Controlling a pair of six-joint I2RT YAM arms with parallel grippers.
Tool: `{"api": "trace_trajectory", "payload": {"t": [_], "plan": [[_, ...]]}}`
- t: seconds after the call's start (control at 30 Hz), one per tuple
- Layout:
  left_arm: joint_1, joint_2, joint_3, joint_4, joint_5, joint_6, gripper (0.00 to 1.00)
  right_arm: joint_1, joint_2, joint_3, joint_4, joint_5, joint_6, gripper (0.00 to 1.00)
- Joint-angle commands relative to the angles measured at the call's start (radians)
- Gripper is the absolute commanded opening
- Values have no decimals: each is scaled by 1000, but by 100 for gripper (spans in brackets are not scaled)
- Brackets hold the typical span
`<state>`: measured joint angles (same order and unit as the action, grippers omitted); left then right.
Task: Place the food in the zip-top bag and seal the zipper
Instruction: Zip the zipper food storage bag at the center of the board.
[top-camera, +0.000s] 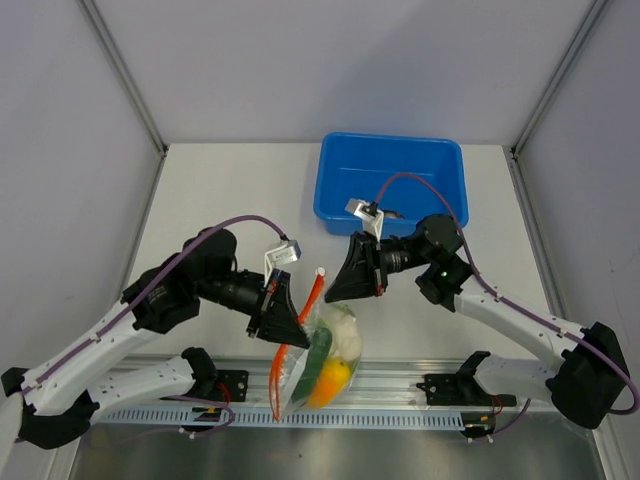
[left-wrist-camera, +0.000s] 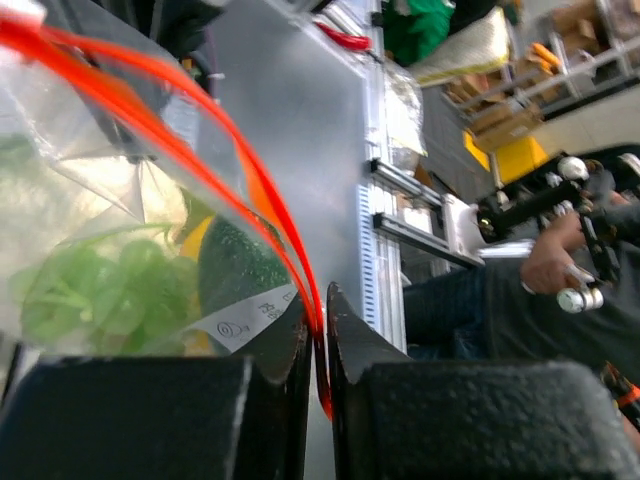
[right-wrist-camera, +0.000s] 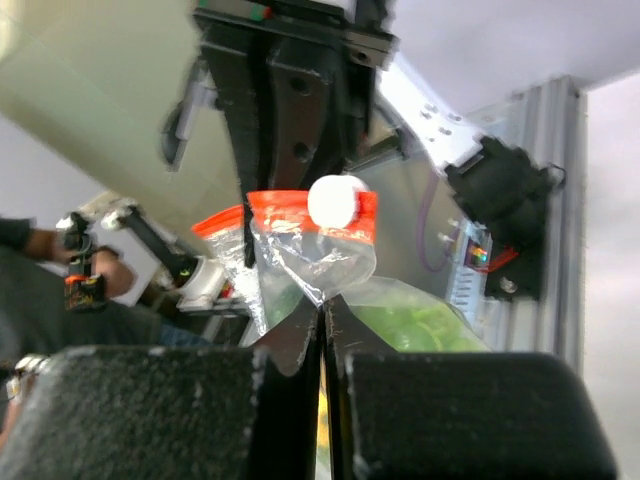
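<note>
Bin (top-camera: 345, 180) sits well behind bag (top-camera: 297, 368).

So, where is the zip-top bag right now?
In the top view, the zip-top bag is at the near edge of the table, centre, pinched by the left gripper and right gripper.

We've got a white table (top-camera: 230, 190) boxed in by plain grey walls (top-camera: 60, 120), a blue bin (top-camera: 335, 222) at its back right, a metal rail (top-camera: 400, 372) along the near edge, and cluttered shelves (left-wrist-camera: 560, 45) off beyond that edge.
</note>
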<state>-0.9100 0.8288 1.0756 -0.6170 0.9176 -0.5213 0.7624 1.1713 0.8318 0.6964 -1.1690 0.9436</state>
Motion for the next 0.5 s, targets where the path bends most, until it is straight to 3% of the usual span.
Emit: {"api": "trace_trajectory", "payload": {"t": [0.0,0.13,0.33,0.47], "plan": [[16,9,43,-113,-118,61,11,-6,-58,29,-304,98,-233,0],[25,56,43,-176,-287,75,18,-3,-108,1,-465,254,-345,0],[31,95,50,-110,-394,55,51,9,-94,-30,-586,474,-401,0],[51,145,98,-118,-486,53,65,31,-113,-31,-652,614,-414,0]]}}
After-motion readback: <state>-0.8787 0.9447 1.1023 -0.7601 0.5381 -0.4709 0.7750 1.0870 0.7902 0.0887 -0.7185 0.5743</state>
